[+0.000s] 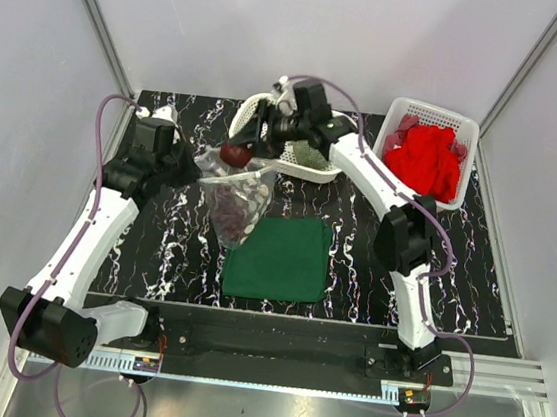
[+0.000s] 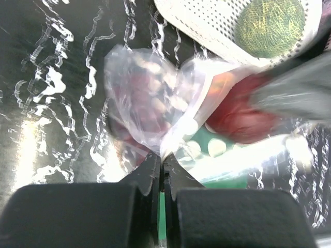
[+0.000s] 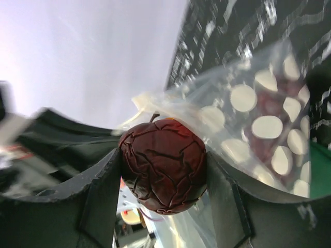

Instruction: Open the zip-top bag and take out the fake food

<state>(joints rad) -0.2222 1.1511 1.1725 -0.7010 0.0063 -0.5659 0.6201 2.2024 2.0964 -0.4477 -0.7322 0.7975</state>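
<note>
Item: clear crinkly plastic zip-top bag (image 1: 237,204), mouth open, contents partly out.
Location: on the black white-veined marble-look surface (image 1: 154,245), left of centre. Its lower end is at the far-left corner of the flat dark green square cloth (image 1: 281,257); its mouth is raised, just beside the white plastic lattice basket (image 1: 312,175).
Long axis: runs far to near, slightly slanted. The mouth points toward the far edge and upward, and the closed bottom points toward the arm bases.
Left fingers (image 2: 147,175): clenched on a thin fold of the bag's rim – only film shows between them in the left wrist view.
Right fingers (image 3: 103,181): grasping a dark red wrinkled round toy fruit (image 3: 163,170), one finger on each flank, right at the bag's mouth.
Contents left inside: dark red pieces behind the bag's printed pale round spots (image 3: 266,126), bunched toward the closed end.
Already out, by the look of it: a round mottled green toy broccoli (image 2: 269,21) lying in the lattice basket.
Step in hand: removal, judging by the open mouth and the fruit held at its lip – opening looks done.
Next move calls for: lifting the fruit clear of the rim without snagging the film, probably toward the basket, while the left pinch holds the mouth up. After that comes another reach inside.
Risk: the film may cling to the fruit and drag the bag along.
</note>
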